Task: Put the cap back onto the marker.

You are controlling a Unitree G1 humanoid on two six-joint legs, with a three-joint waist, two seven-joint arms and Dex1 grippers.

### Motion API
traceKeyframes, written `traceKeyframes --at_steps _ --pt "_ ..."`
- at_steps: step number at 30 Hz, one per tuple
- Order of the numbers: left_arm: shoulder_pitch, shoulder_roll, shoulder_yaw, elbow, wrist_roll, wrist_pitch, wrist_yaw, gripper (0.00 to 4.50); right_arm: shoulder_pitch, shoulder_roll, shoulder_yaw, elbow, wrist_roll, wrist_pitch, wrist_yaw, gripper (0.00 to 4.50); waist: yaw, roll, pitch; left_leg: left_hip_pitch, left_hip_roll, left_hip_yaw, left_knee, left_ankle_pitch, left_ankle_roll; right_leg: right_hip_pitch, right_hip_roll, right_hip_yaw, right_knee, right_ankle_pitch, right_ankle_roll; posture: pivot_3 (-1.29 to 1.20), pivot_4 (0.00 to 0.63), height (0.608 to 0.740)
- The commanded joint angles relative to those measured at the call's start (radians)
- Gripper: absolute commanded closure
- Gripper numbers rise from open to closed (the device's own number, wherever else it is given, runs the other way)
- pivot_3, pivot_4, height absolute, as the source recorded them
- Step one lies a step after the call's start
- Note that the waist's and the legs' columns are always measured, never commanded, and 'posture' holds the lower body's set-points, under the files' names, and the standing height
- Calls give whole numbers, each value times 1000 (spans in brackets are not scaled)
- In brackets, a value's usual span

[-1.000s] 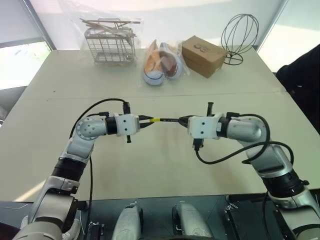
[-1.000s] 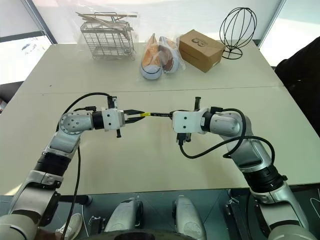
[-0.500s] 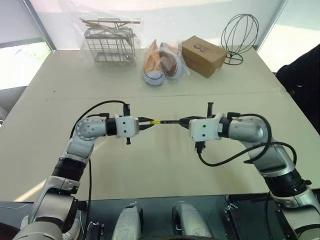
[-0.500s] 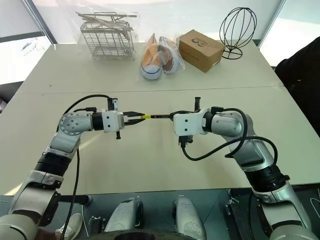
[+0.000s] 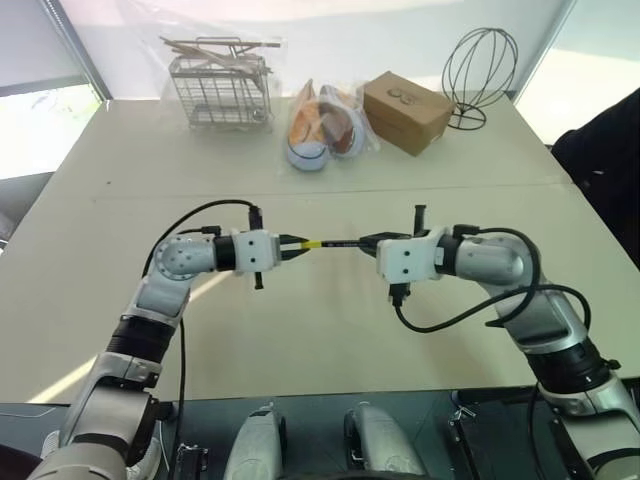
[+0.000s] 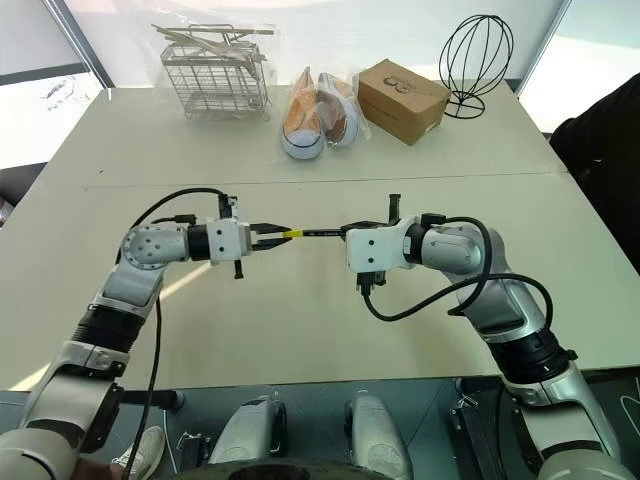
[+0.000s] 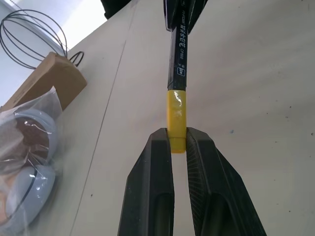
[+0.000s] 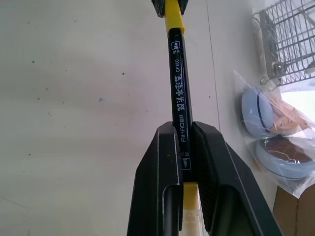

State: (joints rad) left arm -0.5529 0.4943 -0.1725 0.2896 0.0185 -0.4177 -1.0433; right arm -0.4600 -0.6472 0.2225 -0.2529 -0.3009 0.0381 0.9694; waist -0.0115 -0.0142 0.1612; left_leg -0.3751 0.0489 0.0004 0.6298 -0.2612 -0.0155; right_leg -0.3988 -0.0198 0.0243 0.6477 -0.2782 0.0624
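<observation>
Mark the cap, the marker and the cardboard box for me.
cap (image 7: 176,115), left wrist view, middle of its yellow side.
marker (image 8: 178,93), right wrist view, printed black barrel.
cardboard box (image 5: 405,112), left eye view, its top face.

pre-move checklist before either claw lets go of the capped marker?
1. Left claw shut on the cap: ok.
2. Right claw shut on the marker: ok.
3. Cap in line with the marker barrel, no visible gap at the joint: ok.
4. Cap pushed fully home: cannot tell.
5. Marker held clear above the table: ok.
6. Bagged shoes and cardboard box well away from both arms: ok.
</observation>
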Motion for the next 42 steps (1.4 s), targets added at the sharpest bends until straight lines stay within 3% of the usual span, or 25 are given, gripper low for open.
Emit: traceKeyframes --at_steps 1,28,42 --pt "-42 -70 -48 -101 -32 -11 21 4478 -37 74 86 -87 68 -70 11 4500 0 0 0 0 0 0 0 0 0 0 0 0 0 0 0 0 150 740" --pt "-84 -111 -88 -89 -29 -63 -31 4478 -63 106 97 -69 64 -99 18 4500 0 0 0 0 0 0 0 0 0 0 0 0 0 0 0 0 150 740" --pt "-88 -155 -47 -51 -47 -137 18 4478 -58 132 77 -81 95 -90 18 4500 0 0 0 0 0 0 0 0 0 0 0 0 0 0 0 0 150 740"
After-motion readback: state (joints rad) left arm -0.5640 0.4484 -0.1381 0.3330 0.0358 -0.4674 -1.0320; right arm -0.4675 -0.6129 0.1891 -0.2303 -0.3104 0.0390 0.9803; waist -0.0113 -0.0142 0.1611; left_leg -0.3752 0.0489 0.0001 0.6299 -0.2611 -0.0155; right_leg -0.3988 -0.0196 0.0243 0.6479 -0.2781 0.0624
